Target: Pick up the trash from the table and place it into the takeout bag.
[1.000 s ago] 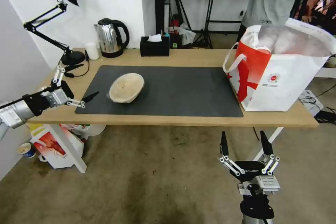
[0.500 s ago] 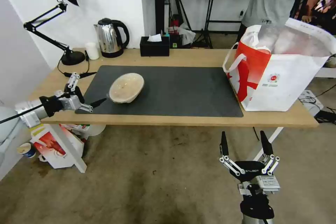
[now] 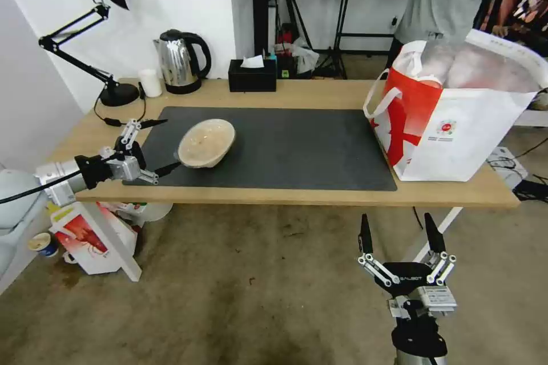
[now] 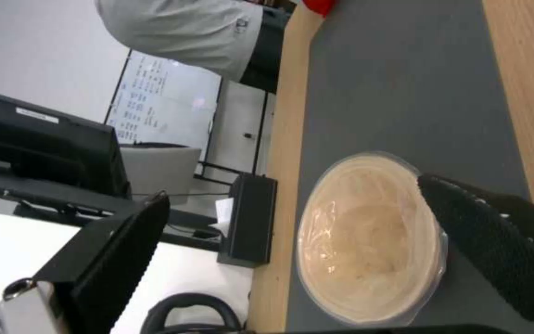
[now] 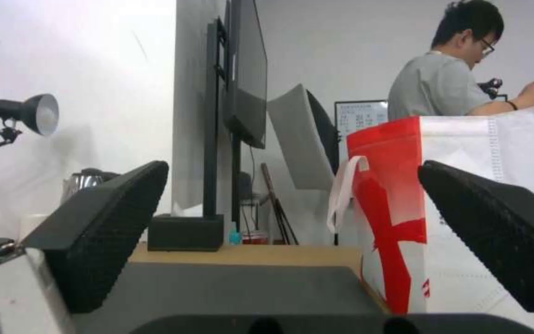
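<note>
- Left gripper (image 3: pixel 162 145) is hovering with jaws spread wide at the 9 o'clock side of the shallow beige bowl (image 3: pixel 206 142)
- Right gripper (image 3: pixel 401 235) is idling in front of the table (image 3: pixel 319 94), jaws parted

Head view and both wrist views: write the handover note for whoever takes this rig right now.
Left gripper: open, low over the table's left end, fingers either side of the beige bowl's left rim, not closed on it.
Right gripper: open, idle, in front of the table's front edge.
Beige bowl: on the grey mat, left part.
Takeout bag: upright and open at the table's right end.
Done: no other trash lies on the table; the bag's contents cannot be made out.
Left: grip the bowl, carry it to the bag, drop it in.
</note>
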